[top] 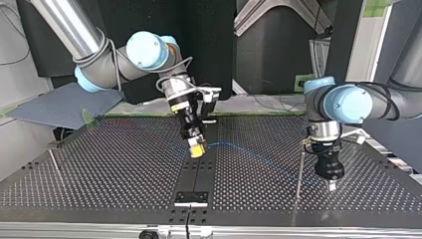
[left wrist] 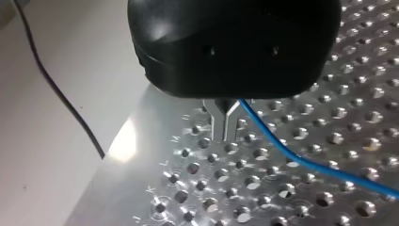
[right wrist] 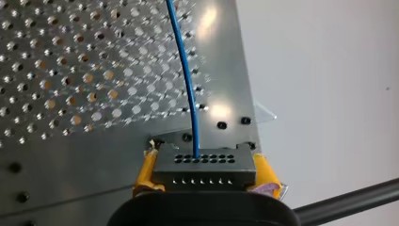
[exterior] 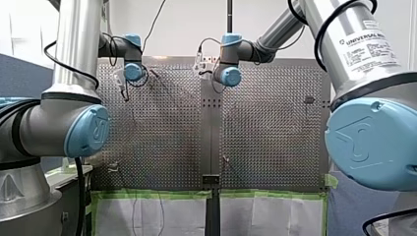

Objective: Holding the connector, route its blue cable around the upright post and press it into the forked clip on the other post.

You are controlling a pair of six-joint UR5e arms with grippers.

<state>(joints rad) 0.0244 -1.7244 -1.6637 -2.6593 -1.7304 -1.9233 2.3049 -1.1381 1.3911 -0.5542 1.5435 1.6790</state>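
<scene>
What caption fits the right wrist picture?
My right end effector clamps the dark connector; its blue cable runs out over the holed table.

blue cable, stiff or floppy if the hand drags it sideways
Probably flexible yet springy: the blue cable is thin and leaves the connector in a smooth curve, no kinks. Likely very light, so it should follow the right hand easily.
</scene>
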